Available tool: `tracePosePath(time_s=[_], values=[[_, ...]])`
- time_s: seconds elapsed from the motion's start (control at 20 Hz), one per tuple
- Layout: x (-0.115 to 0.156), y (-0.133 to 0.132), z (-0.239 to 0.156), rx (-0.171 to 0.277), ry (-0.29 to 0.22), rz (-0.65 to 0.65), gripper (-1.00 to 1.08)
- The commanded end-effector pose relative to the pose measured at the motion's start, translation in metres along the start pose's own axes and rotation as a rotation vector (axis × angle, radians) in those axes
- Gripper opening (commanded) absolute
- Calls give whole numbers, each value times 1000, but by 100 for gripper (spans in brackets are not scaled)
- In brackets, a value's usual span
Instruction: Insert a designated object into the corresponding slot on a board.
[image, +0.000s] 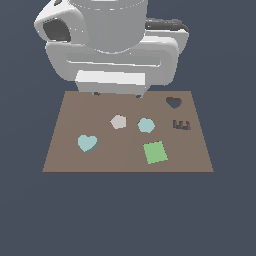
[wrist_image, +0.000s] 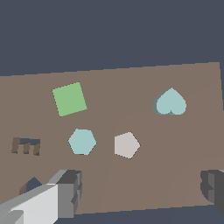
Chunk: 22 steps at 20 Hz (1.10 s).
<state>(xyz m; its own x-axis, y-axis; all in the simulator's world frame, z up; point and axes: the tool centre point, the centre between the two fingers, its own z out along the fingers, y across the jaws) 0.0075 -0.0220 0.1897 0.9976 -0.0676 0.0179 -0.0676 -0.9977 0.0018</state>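
Observation:
The pale teal heart (image: 87, 143) lies flat on the brown board (image: 70, 115) near its front, at the exterior view's left. It also shows in the wrist view (wrist_image: 171, 103). The dark heart-shaped slot (image: 173, 103) is at the board's far corner on the exterior view's right. In the wrist view the slot (wrist_image: 29, 186) is partly hidden behind one finger (wrist_image: 65, 194). My gripper (image: 117, 94) hangs over the board's far edge, well away from the heart. It is open wide and empty, as the wrist view (wrist_image: 140, 192) also shows.
A pale teal hexagon (image: 146, 125), a pale grey block (image: 118, 121) and a green square (image: 155, 152) lie on the board. A dark E-shaped recess (image: 181, 125) sits below the heart slot. The arm's white body (image: 110, 40) looms behind the board.

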Motion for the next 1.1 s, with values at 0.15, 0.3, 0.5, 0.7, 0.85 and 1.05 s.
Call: tracePosePath(time_s=[0.15, 0.3, 0.5, 0.7, 0.85, 1.05], values=[[1, 1, 1, 0, 0, 7, 100], [3, 2, 5, 0, -1, 29, 100], [9, 6, 14, -1, -2, 83, 100], [18, 13, 27, -3, -3, 164, 100], [26, 21, 41, -4, -4, 246, 100], [37, 35, 63, -5, -7, 385, 100]])
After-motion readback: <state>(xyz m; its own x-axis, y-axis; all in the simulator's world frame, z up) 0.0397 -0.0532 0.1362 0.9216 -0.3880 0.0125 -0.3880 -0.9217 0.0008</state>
